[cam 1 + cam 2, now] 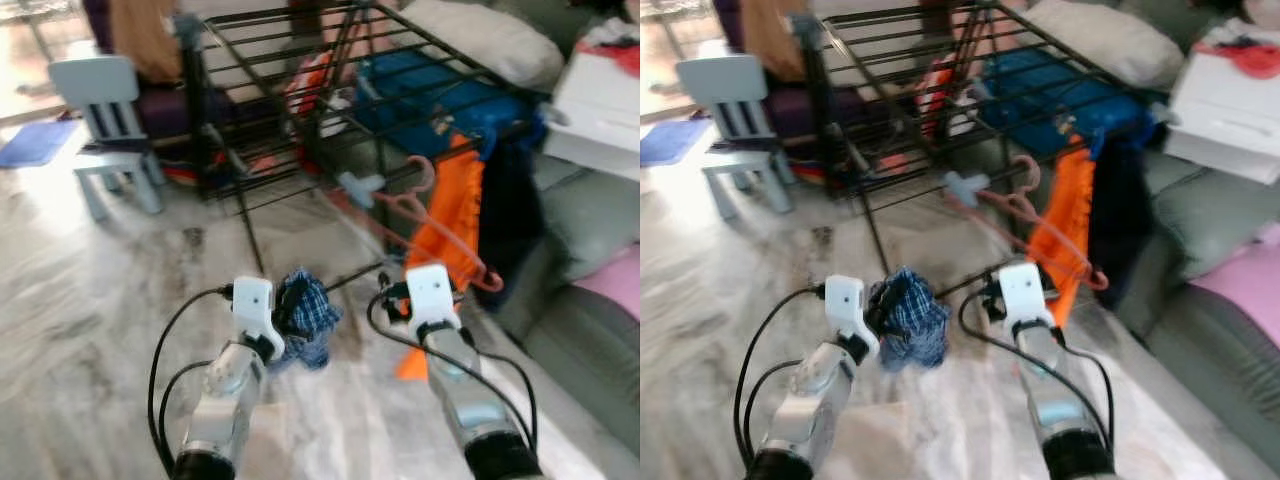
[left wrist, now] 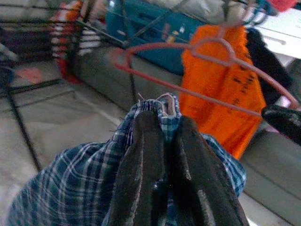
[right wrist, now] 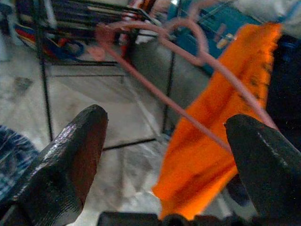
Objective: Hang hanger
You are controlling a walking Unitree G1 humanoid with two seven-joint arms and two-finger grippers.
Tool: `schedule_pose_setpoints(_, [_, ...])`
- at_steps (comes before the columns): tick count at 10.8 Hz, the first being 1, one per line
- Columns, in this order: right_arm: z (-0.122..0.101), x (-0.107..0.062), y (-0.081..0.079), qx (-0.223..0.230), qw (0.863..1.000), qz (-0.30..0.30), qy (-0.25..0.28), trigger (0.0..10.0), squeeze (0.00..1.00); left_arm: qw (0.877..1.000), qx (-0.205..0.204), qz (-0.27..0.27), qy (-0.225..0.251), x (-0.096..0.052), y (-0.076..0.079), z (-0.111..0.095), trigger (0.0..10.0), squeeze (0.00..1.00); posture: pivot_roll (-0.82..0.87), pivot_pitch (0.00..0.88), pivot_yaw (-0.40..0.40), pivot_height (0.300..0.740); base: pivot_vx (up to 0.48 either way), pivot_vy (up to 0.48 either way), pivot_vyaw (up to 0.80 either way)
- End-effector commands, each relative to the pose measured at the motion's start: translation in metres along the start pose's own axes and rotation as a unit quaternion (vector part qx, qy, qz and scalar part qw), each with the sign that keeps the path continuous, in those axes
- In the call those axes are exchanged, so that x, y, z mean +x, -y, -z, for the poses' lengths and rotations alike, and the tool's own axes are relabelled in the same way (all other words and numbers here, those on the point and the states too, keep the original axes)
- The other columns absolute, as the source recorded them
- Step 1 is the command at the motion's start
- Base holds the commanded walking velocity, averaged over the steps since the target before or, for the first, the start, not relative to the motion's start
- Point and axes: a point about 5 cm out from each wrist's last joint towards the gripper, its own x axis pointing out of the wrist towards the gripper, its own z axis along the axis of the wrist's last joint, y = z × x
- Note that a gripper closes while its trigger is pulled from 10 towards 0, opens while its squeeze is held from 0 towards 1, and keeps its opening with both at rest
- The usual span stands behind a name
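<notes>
The left gripper (image 2: 162, 141) has its two black fingers pressed together on a bunched blue checked cloth (image 1: 305, 315), which hangs from them low over the floor. The right gripper (image 3: 164, 141) has its fingers spread wide with nothing between them; it sits near the lower end of a pink hanger (image 1: 420, 215), though whether it touches it cannot be told. The hanger is tilted, its hook (image 1: 425, 172) up near the front edge of a black wire drying rack (image 1: 300, 60) and its long bar sloping down toward the right arm. Just behind the hanger an orange garment (image 1: 450, 215) hangs from the rack's edge, with a dark garment (image 1: 510, 200) beside it. Under the rack's top lies something blue (image 1: 420, 90) among other coloured items. The floor (image 1: 120, 280) is pale marbled grey tile, bright with daylight at the left, where a blue mat (image 1: 35, 140) lies. A small light-blue child's chair (image 1: 105, 125) stands to the left of the rack. To the right is a grey sofa (image 1: 590, 230) with a pink cushion (image 1: 615, 280), a pale pillow (image 1: 490, 40) further back, and a white box (image 1: 600, 100) with something red on top. The head views are slightly blurred.
</notes>
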Motion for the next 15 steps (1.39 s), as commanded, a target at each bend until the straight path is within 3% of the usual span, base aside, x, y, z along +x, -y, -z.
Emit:
schedule_pose_setpoints(1, [-0.004, 0.001, 0.001, -0.010, 1.000, 0.001, 0.011, 10.0, 0.00, 1.000, 0.000, 0.009, 0.006, 0.002, 0.002, -0.004, 10.0, 0.00, -0.07, 0.010, -0.001, 0.740, 0.000, -0.428, 0.00])
schedule_pose_setpoints(5, [-0.011, 0.003, -0.001, -0.030, 0.999, -0.011, 0.032, 10.0, 0.00, 1.000, 0.002, 0.005, 0.004, 0.002, 0.001, -0.003, 10.0, 0.00, -0.07, 0.010, -0.001, 0.740, 0.000, -0.227, 0.00])
schedule_pose_setpoints(9, [-0.015, 0.000, -0.013, -0.041, 0.996, -0.050, 0.053, 10.0, 0.00, 1.000, 0.005, 0.000, -0.001, 0.002, -0.001, -0.001, 10.0, 0.00, -0.07, 0.008, -0.001, 0.740, 0.000, 0.000, 0.00])
schedule_pose_setpoints(12, [-0.016, 0.000, -0.014, -0.035, 0.997, -0.052, 0.053, 10.0, 0.00, 1.000, 0.005, -0.017, -0.003, 0.003, -0.004, -0.001, 10.0, 0.00, -0.07, 0.007, -0.003, 0.740, 0.000, 0.000, 0.74])
schedule_pose_setpoints(15, [-0.015, 0.000, -0.013, -0.032, 0.997, -0.053, 0.052, 10.0, 0.00, 1.000, -0.009, -0.011, 0.009, 0.003, -0.004, -0.003, 10.0, 0.00, -0.07, 0.008, -0.001, 0.740, 0.000, 0.000, 0.14])
